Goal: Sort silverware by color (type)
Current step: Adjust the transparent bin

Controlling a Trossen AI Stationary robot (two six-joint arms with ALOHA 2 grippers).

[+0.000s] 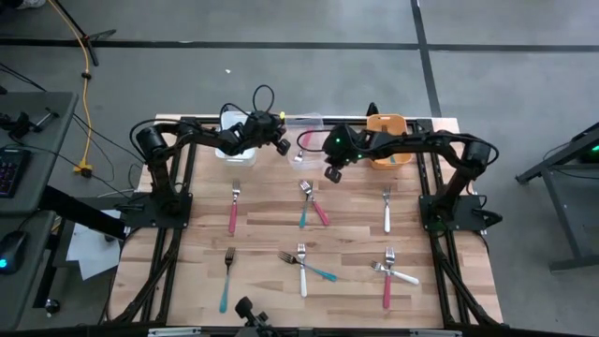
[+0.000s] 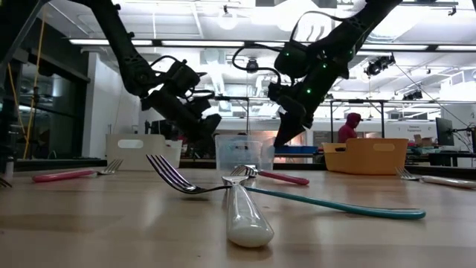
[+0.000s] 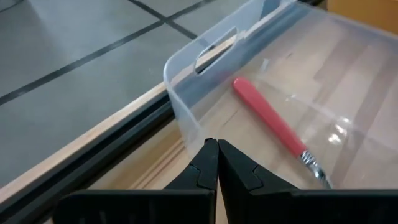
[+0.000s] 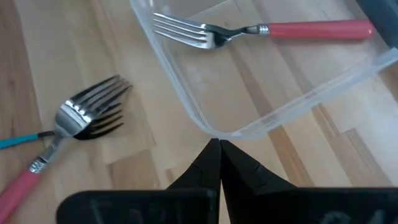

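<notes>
High view, table: wooden table [image 1: 271, 229] carrying three bins along its far edge, namely a white bin [image 1: 229, 131], a clear bin [image 1: 304, 131] and an orange bin [image 1: 391, 142].
High view, left gripper [image 1: 279, 142]: hangs beside the clear bin, on the white bin's side; fingers pressed together, empty.
High view, right gripper [image 1: 332, 173]: hangs just in front of the clear bin; fingers pressed together, empty.
High view, silverware: forks scattered on the boards; a red-pink fork [image 1: 233, 208] at left, a crossed teal and pink pair [image 1: 312, 204] at centre, a white fork [image 1: 387, 211] at right, a teal fork [image 1: 226, 278] in the near row.
Low view, foreground: a white-handled fork [image 2: 245, 212] lies crossed with a teal-handled fork [image 2: 297, 197]; a person in a red hood [image 2: 347, 126] stands in the room behind.
Left wrist view: closed fingertips [image 3: 214, 165] just outside the clear bin's wall; a red-handled fork [image 3: 277, 127] lies inside the bin.
Right wrist view: closed fingertips [image 4: 217, 162] at the bin's rounded corner; the red-handled fork sits inside, the crossed pair outside on the wood.
</notes>
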